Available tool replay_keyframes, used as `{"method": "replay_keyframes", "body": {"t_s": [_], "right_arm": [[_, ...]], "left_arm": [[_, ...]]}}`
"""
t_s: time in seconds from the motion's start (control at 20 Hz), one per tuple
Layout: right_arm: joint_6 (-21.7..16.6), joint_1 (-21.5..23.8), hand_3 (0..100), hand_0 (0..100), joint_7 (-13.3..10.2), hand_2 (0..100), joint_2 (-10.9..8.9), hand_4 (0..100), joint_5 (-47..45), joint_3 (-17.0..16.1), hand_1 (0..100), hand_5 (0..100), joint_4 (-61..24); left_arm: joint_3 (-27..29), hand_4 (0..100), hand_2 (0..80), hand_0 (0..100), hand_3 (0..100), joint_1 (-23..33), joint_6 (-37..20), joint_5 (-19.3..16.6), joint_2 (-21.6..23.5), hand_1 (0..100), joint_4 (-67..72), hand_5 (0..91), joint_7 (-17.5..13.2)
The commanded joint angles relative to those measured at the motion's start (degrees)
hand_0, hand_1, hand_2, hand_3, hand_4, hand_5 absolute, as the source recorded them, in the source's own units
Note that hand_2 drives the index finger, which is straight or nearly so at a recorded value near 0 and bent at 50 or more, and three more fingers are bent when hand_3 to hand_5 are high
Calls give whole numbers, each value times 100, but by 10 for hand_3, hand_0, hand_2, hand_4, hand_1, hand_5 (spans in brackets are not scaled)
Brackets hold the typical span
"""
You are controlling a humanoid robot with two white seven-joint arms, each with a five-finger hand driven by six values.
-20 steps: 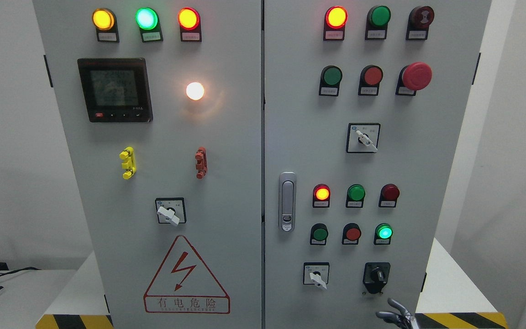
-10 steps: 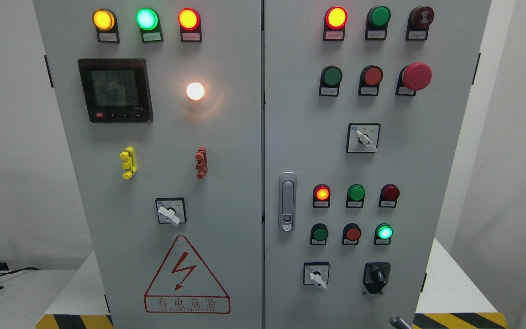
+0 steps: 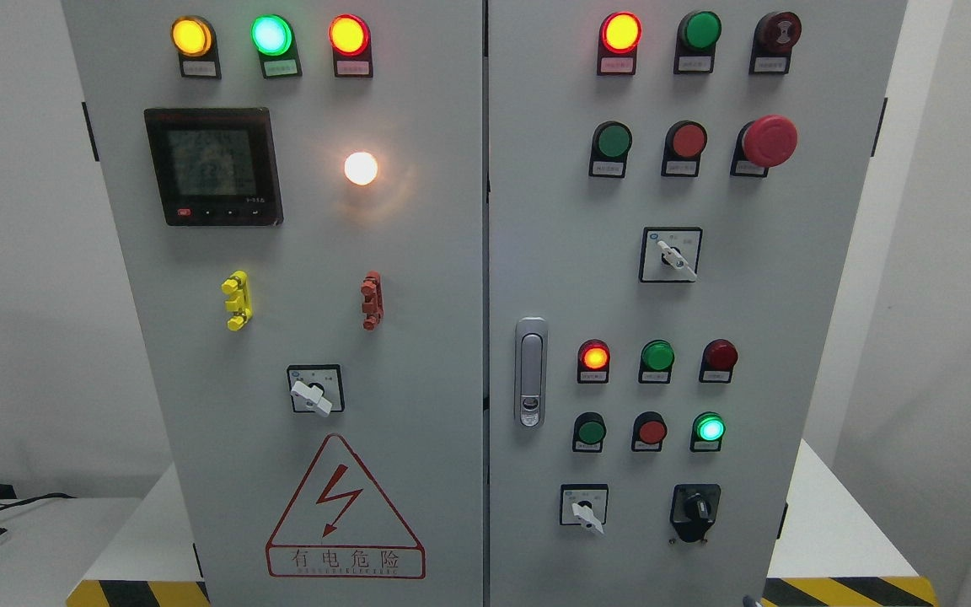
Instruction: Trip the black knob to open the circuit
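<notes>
Grey metal cabinet (image 3: 418, 354), left door: black square meter display (image 3: 213, 165), lit white round lamp (image 3: 360, 168), red triangular shock-warning sticker (image 3: 343, 508). Right door: silver latch handle (image 3: 529, 372), big red mushroom stop button (image 3: 768, 140), and low down the black rotary knob (image 3: 694, 509), beside a white-handled selector switch (image 3: 584, 507). Neither hand shows clearly, so finger state can't be told.

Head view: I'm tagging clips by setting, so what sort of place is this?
Probably an electrical test or training room: a grey control cabinet with lit lamps, a black knob and a shock-warning sign.
</notes>
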State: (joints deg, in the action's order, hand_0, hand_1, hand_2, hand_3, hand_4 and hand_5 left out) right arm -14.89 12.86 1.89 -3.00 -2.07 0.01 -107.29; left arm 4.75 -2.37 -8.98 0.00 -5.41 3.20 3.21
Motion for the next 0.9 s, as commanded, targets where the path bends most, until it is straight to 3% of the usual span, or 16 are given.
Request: {"method": "replay_keyframes", "body": {"t_s": [0.0, 0.25, 0.6, 0.85], "right_arm": [[-22, 120, 65, 121, 31, 0, -192, 2, -92, 17, 50, 2, -248], [-40, 112, 95, 111, 22, 0, -157, 29, -92, -1, 74, 23, -248], [-49, 112, 195, 110, -13, 0, -104, 196, -92, -71, 133, 156, -222], [-136, 243, 235, 119, -57, 0, -95, 257, -92, -62, 156, 213, -231]], "left_arm": [[0, 0, 0, 120, 0, 0, 2, -176, 5, 389, -4, 0, -4], [0, 0, 0, 120, 0, 0, 2, -176, 5, 389, 5, 0, -4], [0, 0, 0, 120, 0, 0, 2, -176, 5, 389, -4, 0, -4], [0, 0, 0, 120, 0, 0, 2, -176, 5, 389, 5, 0, -4]]}}
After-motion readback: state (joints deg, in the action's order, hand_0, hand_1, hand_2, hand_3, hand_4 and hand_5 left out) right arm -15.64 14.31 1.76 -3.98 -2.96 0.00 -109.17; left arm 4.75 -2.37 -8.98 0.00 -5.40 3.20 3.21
